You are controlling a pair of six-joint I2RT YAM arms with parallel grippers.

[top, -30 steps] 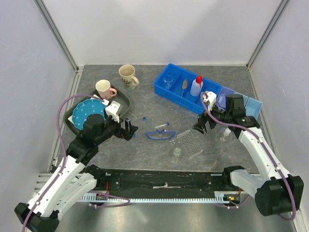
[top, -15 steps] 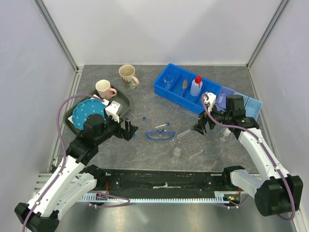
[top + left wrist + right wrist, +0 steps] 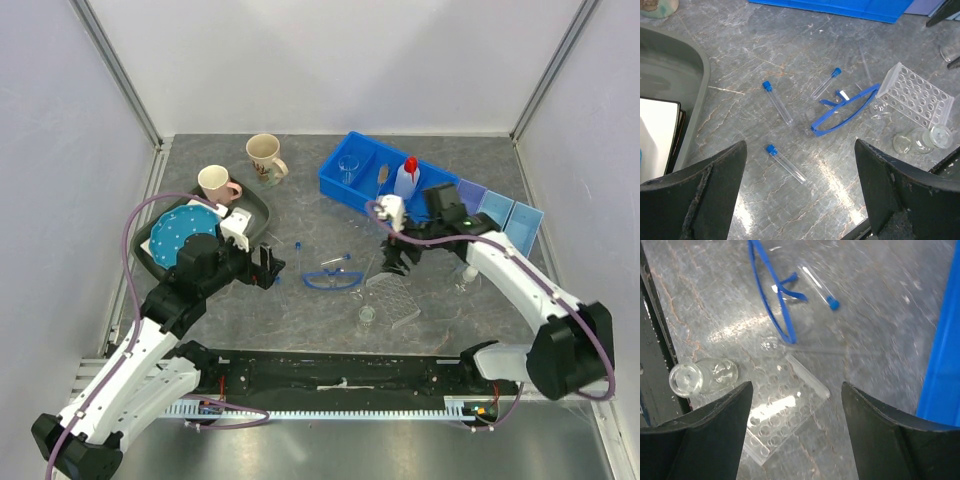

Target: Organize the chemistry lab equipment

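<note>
My left gripper (image 3: 268, 268) (image 3: 800, 200) is open and empty above three blue-capped tubes (image 3: 777, 102) (image 3: 826, 83) (image 3: 786, 162) lying on the table. The blue-framed goggles (image 3: 335, 279) (image 3: 845, 110) (image 3: 772, 295) lie at the centre. My right gripper (image 3: 395, 256) (image 3: 795, 440) is open and empty well above the clear tube rack (image 3: 396, 296) (image 3: 785, 410) (image 3: 917, 100). A small clear flask (image 3: 367, 315) (image 3: 705, 377) lies beside the rack. The blue bin (image 3: 372, 196) holds a beaker (image 3: 348, 168), the thin brush (image 3: 382, 176) and the white squeeze bottle (image 3: 405, 178).
A dark tray (image 3: 262, 210) at the left holds the blue dotted plate (image 3: 180, 232) and a pink mug (image 3: 216, 184). A beige mug (image 3: 264, 155) stands behind it. Pale blue bins (image 3: 498, 212) sit at the right, with a small glass item (image 3: 465, 277) in front of them.
My right gripper has swung left from beside the pale bins to above the tube rack. My left arm has hardly moved.
</note>
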